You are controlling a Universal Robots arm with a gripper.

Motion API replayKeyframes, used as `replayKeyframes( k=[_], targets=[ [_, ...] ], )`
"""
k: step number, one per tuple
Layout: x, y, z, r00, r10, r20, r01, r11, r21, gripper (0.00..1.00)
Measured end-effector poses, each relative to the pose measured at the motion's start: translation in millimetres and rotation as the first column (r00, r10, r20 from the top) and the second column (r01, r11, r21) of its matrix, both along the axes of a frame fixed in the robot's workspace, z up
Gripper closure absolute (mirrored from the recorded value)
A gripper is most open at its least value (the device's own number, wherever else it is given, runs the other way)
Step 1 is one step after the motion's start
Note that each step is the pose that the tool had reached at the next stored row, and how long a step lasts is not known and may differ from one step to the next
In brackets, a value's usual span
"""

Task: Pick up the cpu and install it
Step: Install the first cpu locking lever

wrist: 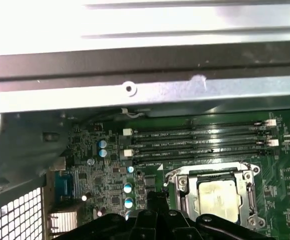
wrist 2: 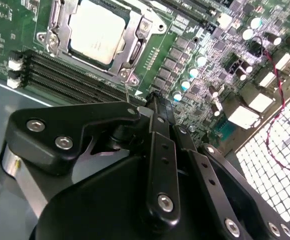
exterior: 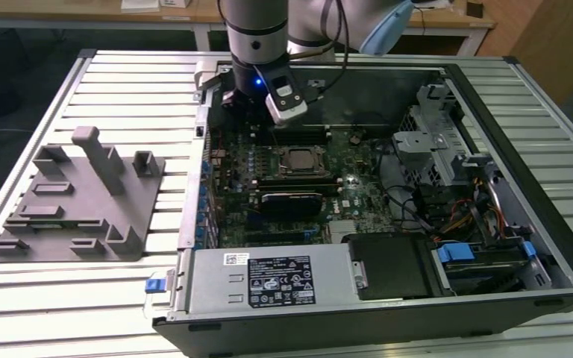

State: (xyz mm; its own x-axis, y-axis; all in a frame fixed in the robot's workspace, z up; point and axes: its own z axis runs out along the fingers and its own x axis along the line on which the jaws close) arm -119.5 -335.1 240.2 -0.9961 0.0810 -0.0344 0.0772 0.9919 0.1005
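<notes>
The cpu [exterior: 295, 159] is a small square chip with a silver top. It lies flat inside the metal-framed socket [exterior: 294, 173] in the middle of the green motherboard, seen in both wrist views [wrist 2: 96, 31] [wrist: 217, 200]. My gripper [exterior: 259, 128] hangs over the board beyond the socket, above the black memory slots [wrist 2: 70, 75], a short way off the chip. Its fingers [wrist 2: 152, 107] are shut together with nothing between them. In the first wrist view, the gripper [wrist: 152, 200] shows beside the socket.
The open computer case [exterior: 465, 74] lies on a slatted metal table [exterior: 87, 298]. A grey plastic fixture block [exterior: 77, 198] stands at the exterior view's left. The power supply [exterior: 266, 280], drive bays [exterior: 486, 261] and loose cables [exterior: 456, 216] crowd the case's near and right parts.
</notes>
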Motion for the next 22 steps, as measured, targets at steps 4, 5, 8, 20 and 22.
replayKeyframes(
  k=[4,5,8,20,22],
  targets=[
    [-1.9,0.0,0.0,1.0,0.0,0.0,0.0,0.9997,0.0246,0.89],
    [-2.4,0.0,0.0,1.0,0.0,0.0001,0.0,0.9995,0.0305,0.89],
    [-3.6,0.0,0.0,1.0,0.0,0.0,0.0,0.9986,0.053,0.89],
    [2.7,0.0,0.0,1.0,0.0,-0.0023,0.0,0.9977,0.0679,0.89],
    [6.6,0.0,0.0,1.0,0.0,-0.0031,0.0,0.9977,0.0678,0.89]
  ],
)
